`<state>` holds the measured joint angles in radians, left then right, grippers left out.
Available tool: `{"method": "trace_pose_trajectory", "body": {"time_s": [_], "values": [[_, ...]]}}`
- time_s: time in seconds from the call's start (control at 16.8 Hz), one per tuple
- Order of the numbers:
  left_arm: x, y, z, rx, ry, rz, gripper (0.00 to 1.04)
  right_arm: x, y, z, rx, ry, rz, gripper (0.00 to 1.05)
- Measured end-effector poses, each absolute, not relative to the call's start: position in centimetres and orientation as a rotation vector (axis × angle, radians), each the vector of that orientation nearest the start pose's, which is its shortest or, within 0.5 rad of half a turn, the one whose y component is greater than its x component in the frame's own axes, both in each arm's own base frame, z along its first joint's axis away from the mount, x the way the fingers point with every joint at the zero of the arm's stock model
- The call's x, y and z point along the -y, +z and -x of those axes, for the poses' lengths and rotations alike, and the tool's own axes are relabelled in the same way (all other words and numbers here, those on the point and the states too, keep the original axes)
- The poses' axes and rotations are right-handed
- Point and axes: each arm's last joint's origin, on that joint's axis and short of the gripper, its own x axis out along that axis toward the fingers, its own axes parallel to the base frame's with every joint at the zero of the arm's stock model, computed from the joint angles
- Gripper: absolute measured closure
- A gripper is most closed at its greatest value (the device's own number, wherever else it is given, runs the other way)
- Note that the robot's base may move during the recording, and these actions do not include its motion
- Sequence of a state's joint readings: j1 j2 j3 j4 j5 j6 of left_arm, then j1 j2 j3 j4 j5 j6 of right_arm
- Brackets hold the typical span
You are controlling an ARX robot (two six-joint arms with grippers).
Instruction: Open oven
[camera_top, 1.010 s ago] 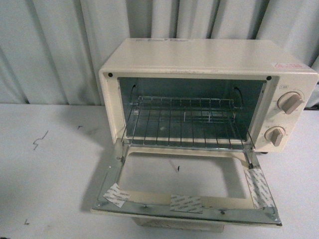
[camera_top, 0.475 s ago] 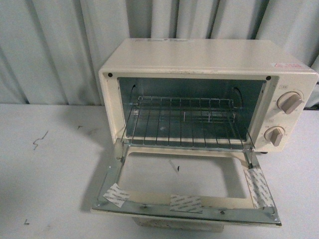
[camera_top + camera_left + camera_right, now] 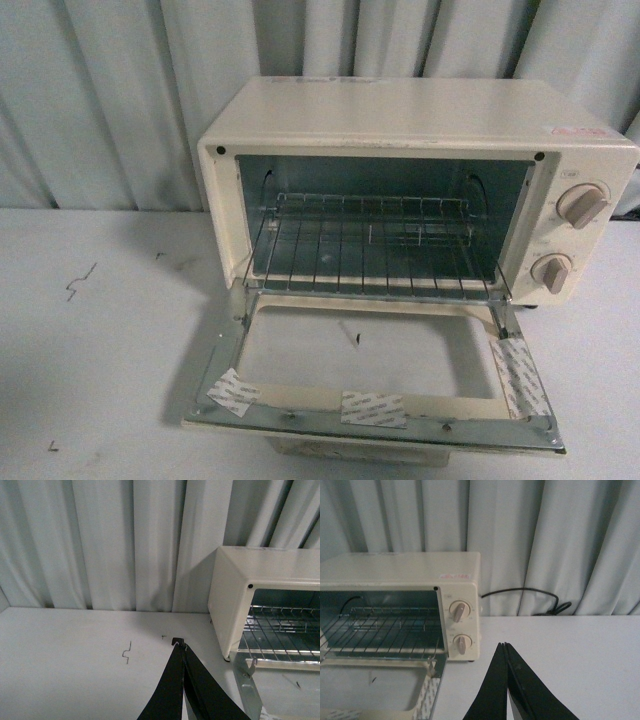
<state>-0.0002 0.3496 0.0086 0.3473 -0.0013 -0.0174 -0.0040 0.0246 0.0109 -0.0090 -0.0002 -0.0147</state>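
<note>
The cream-white oven [image 3: 400,115] stands on the white table, its door [image 3: 370,408] folded down flat toward me. The wire rack [image 3: 370,245] shows inside the open cavity, and two beige knobs [image 3: 580,205] sit on the right panel. Neither gripper shows in the front view. In the left wrist view my left gripper [image 3: 178,642] is shut and empty, above the table beside the oven [image 3: 240,585]. In the right wrist view my right gripper [image 3: 503,644] is shut and empty, on the knob side of the oven [image 3: 400,565].
Grey pleated curtains [image 3: 120,90] hang behind the table. A black power cord [image 3: 530,597] runs along the table's back edge behind the oven. Small dark marks [image 3: 78,282] lie on the table [image 3: 90,380] left of the oven. Strips of white tape [image 3: 372,408] sit on the door's inner frame.
</note>
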Motion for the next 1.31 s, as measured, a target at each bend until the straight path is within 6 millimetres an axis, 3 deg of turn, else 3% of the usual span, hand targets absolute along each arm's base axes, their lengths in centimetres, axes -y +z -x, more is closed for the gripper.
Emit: {"method": "trace_pose_trajectory", "body": {"time_s": [0.36, 0.42, 0.83, 1.31], "values": [[0.0, 16.9, -11.0, 0.007, 0.0, 0.017, 1.03, 0.04, 16.67, -9.72, 0.004, -0.004, 0.014, 1.03], [0.0, 16.9, -10.92, 0.008, 0.0, 0.018, 1.0, 0.03, 16.68, -9.72, 0.005, -0.003, 0.014, 0.95], [0.0, 16.92, -10.9, 0.01, 0.0, 0.017, 0.08, 0.03, 16.68, -9.72, 0.005, -0.003, 0.014, 0.04], [0.0, 16.92, -10.9, 0.01, 0.0, 0.017, 0.07, 0.04, 16.68, -9.72, 0.005, -0.004, 0.014, 0.07]]}}
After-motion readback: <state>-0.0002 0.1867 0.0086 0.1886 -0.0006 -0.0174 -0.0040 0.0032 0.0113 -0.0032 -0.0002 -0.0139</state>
